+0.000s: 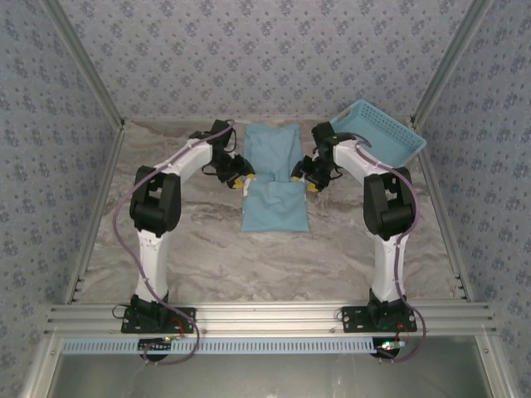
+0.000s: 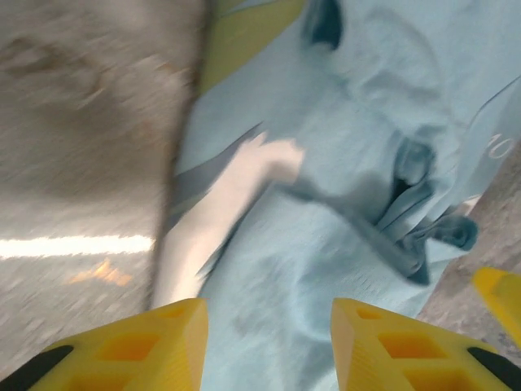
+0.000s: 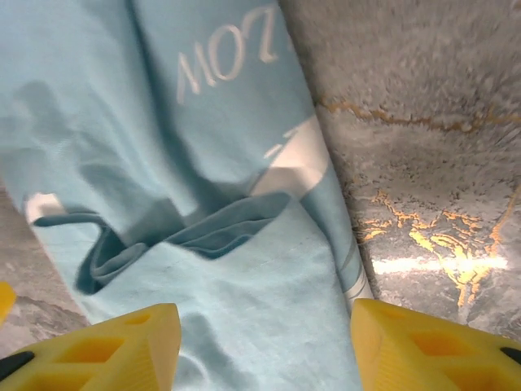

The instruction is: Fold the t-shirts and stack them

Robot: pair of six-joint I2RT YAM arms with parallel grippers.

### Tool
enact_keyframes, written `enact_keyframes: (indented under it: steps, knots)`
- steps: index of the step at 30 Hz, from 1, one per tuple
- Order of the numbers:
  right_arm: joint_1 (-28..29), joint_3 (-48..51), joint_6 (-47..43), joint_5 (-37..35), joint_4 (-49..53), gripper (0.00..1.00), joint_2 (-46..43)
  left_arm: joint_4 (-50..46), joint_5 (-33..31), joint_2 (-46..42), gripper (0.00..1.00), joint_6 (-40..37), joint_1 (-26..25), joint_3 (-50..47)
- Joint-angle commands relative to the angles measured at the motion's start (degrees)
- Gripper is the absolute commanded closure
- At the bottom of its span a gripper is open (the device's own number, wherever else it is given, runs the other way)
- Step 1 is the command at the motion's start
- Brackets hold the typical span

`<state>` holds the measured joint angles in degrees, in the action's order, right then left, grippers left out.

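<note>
A light sky-blue t-shirt (image 1: pixel 275 207) lies flat in the middle of the marbled table, its near part folded up over the far part, with a fold edge across the middle. White lettering shows on the t-shirt (image 3: pixel 228 57) in the right wrist view. My left gripper (image 1: pixel 241 181) hovers at the shirt's left edge by the fold. Its yellow fingers are apart over the cloth (image 2: pixel 326 163), and that view is blurred. My right gripper (image 1: pixel 307 181) mirrors it at the right edge, open, with the cloth lying loose below its fingers (image 3: pixel 122 346).
A light-blue plastic lattice basket (image 1: pixel 377 133) rests tilted at the back right corner, close behind the right arm. Patterned walls with metal posts enclose the table (image 1: pixel 191 257). An aluminium rail (image 1: pixel 265 319) runs along the near edge by the arm bases.
</note>
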<state>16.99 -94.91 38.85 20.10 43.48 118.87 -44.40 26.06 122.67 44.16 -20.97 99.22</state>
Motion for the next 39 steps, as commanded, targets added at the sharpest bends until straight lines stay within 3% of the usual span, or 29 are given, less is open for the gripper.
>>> enact_keyframes:
  steps: [1,7,13,21,24,30,35,39]
  knots:
    - [-0.2,2.5,-4.7,-2.4,-0.3,0.39,-7.9,-0.7,-3.8,-13.4,0.56,2.8,-0.6,-10.7]
    - [0.9,21.3,-1.3,-1.1,-3.9,0.41,-19.1,8.5,0.3,-22.4,0.50,8.6,-4.3,-30.9]
    - [3.5,34.9,6.4,2.6,-10.9,0.40,-26.4,12.2,1.9,-20.6,0.48,12.6,-7.7,-35.9]
    - [4.8,40.1,11.6,5.7,-16.1,0.42,-23.7,18.0,1.3,-17.0,0.51,16.8,-7.8,-37.9]
    - [5.3,40.2,12.2,6.1,-16.5,0.46,-22.0,19.9,1.9,-15.4,0.59,17.6,-7.9,-37.1]
    - [5.3,40.3,14.1,6.9,-18.5,0.58,-19.6,20.7,2.0,-13.3,0.86,17.8,-7.9,-35.0]
    - [5.5,39.0,14.3,5.8,-17.5,0.68,-18.8,20.5,1.4,-13.7,1.00,17.5,-7.9,-34.0]
    - [5.6,38.5,12.3,2.6,-13.0,0.63,-21.4,18.5,0.5,-15.0,1.00,16.3,-7.9,-33.7]
